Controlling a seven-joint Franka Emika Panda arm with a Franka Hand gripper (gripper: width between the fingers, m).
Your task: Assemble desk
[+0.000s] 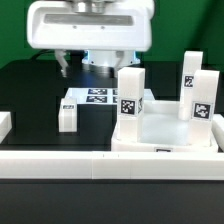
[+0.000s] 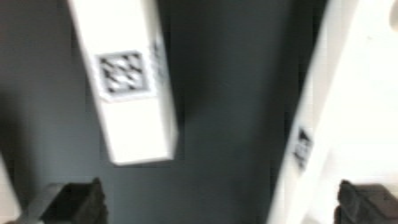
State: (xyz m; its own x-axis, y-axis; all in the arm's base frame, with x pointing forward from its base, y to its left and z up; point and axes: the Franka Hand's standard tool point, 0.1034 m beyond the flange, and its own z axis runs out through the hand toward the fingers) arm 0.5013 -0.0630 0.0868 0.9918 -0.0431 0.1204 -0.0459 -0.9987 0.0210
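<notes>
Two fingertips (image 2: 75, 200) of the claw (image 2: 222, 200) are standing wide apart, holding nothing. Just ahead of the open claw, a loose desk leg (image 2: 130, 85) is lying flat on the black table (image 2: 240, 110). To the right of it, the desk top (image 1: 165, 132) is resting with three legs standing upright on it.

1. Table (image 1: 25, 85) was matte black, flat, evenly lit with no hard shadows.
2. Backdrop (image 1: 185, 25) behind it was solid green, darker toward the exterior view's right.
3. Long low white rail (image 1: 80, 165) ran across the near table edge.
4. Marker board (image 1: 97, 97) lay flat mid-table.
5. Wrist view showed the same dark surface, blurred.
</notes>
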